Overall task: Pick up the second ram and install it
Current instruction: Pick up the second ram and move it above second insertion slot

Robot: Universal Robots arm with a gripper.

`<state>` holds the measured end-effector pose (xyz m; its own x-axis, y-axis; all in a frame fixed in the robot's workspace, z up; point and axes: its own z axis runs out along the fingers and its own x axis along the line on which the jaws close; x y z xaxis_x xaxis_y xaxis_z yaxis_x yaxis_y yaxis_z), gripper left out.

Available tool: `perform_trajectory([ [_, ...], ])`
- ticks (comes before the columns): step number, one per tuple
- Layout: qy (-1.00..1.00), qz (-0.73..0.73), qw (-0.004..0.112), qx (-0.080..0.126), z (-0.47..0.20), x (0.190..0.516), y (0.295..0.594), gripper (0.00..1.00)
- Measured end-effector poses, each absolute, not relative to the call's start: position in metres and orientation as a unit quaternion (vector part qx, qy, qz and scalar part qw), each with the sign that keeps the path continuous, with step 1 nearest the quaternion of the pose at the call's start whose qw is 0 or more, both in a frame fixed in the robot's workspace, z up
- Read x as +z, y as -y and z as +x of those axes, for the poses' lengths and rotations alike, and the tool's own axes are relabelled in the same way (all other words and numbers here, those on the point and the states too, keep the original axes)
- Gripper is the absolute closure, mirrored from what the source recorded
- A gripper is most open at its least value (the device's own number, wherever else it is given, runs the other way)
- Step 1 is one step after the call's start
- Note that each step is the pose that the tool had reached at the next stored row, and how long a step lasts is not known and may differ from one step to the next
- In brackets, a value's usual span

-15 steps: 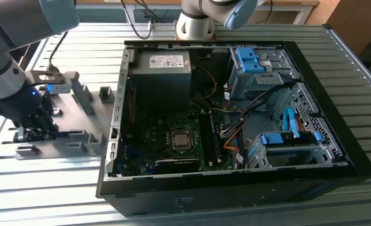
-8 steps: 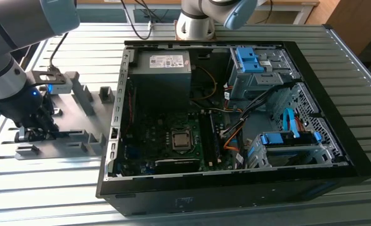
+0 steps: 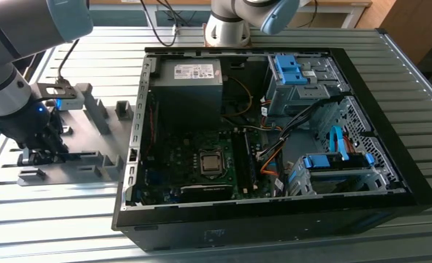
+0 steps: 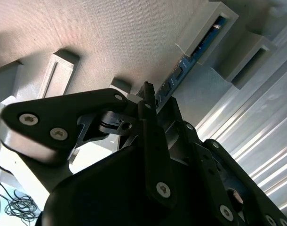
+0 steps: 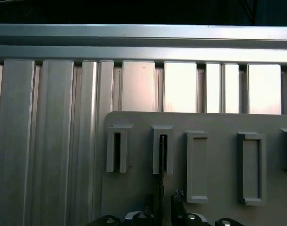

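The second ram (image 4: 191,57) is a thin blue-green board with dark chips, standing on edge in a grey holder block (image 4: 210,29). In the first wrist view the ram (image 5: 161,157) shows edge-on, running from its slot down between the fingertips. My gripper (image 5: 161,203) straddles the ram's near end with a small gap on each side, so it looks open. In the second wrist view the gripper (image 4: 158,100) sits right at the ram's end. In the exterior view the gripper (image 3: 42,156) is low over the grey holder plate (image 3: 91,149), at the exterior view's left.
The open computer case (image 3: 274,213) lies at the exterior view's right of the plate, with the motherboard (image 3: 201,164), CPU socket (image 3: 211,163) and power supply (image 3: 190,82) exposed. Several upright grey holder blocks (image 5: 197,167) stand on the plate. The ribbed metal table (image 5: 49,141) is underneath.
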<state>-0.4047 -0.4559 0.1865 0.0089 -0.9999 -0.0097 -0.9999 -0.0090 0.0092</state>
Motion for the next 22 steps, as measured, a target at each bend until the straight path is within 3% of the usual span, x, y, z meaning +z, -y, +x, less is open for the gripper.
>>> perform_trajectory([
  [4, -0.704, -0.71, 0.0, 0.007, -0.4047, 0.1862, 0.4559, 0.73],
  [5, -0.704, -0.71, 0.0, 0.007, -0.4047, 0.1862, 0.4559, 0.8],
  [22, -0.704, -0.71, 0.0, 0.007, -0.4047, 0.186, 0.4559, 0.86],
])
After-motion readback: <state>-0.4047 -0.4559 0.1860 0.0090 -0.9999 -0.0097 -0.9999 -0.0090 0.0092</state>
